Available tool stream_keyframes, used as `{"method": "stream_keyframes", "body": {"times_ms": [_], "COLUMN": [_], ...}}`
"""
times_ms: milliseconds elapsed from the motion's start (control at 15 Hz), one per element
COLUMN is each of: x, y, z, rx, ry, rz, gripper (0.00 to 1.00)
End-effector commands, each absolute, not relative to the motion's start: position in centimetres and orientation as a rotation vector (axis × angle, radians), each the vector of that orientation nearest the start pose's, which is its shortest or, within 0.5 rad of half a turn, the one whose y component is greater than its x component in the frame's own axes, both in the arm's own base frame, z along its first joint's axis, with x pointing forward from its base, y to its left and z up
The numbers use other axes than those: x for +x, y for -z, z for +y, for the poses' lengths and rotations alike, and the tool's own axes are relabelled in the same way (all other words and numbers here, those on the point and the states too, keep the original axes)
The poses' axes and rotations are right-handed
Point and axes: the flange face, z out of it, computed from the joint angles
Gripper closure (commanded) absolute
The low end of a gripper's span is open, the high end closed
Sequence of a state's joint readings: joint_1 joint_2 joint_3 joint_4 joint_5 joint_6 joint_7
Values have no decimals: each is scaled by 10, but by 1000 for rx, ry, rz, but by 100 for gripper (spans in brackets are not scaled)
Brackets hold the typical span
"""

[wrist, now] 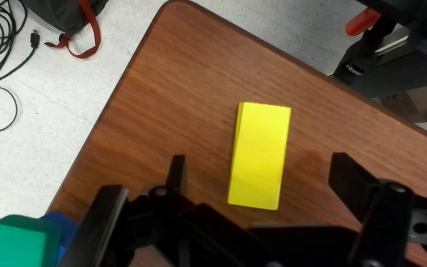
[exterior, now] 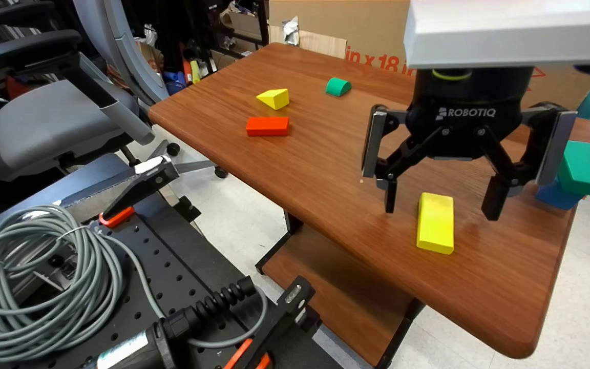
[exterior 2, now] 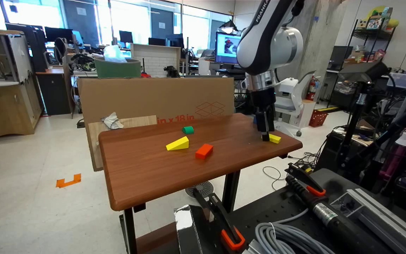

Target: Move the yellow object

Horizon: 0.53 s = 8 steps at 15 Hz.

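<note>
Coiled grey cable point(exterior: 99, 279) lies nearest the lens at the left of an exterior view, off the counter point(exterior: 325, 169) and outside your task. Moving rightward, your yellow brick point(exterior: 435, 223), the object to be moved, lies flat on the counter toward its right end in that view; the wrist view shows its whole top face. Your pincer point(exterior: 441, 202) is spread wide, its fingers point(wrist: 177, 168) standing to either side of the brick with a visible gap on both; it pinches nothing. Note that the angles do not settle whether the fingertips are down at the brick's height. Finding on progress: your approach appears done or nearly so, the fingers being lined up across the brick's narrow width. Outstanding, as judged from here: any last lowering, then your grip, lift, carry and release. You have no destination stated, so no set spot can be checked against. Count for your record, left to right across that view: one cable coil; two black clamps point(exterior: 141, 190); one red block point(exterior: 268, 126); one yellow wedge point(exterior: 275, 98), not your target, though of like colour; one green half-round point(exterior: 338, 87); the one yellow brick; one blue block point(exterior: 557, 198); and one green block point(exterior: 586, 169), which appears to sit on the blue. By colour you have two yellow pieces, two green, one red and one blue, six pieces in all; pincers, one.
</note>
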State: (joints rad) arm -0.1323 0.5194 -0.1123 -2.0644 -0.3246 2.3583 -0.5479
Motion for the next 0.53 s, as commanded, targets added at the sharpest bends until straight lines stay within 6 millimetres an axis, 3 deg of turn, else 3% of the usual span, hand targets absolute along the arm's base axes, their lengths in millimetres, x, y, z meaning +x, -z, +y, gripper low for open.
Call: {"method": "stream_keyframes", "body": {"times_ms": [0,467], "x": [548,548], "y": [-159,-160], "z": [-149,-151], "rx": [-3134,-3154], "ry": [-525,-529], "rz": [-865,-807], "gripper": [35,87]}}
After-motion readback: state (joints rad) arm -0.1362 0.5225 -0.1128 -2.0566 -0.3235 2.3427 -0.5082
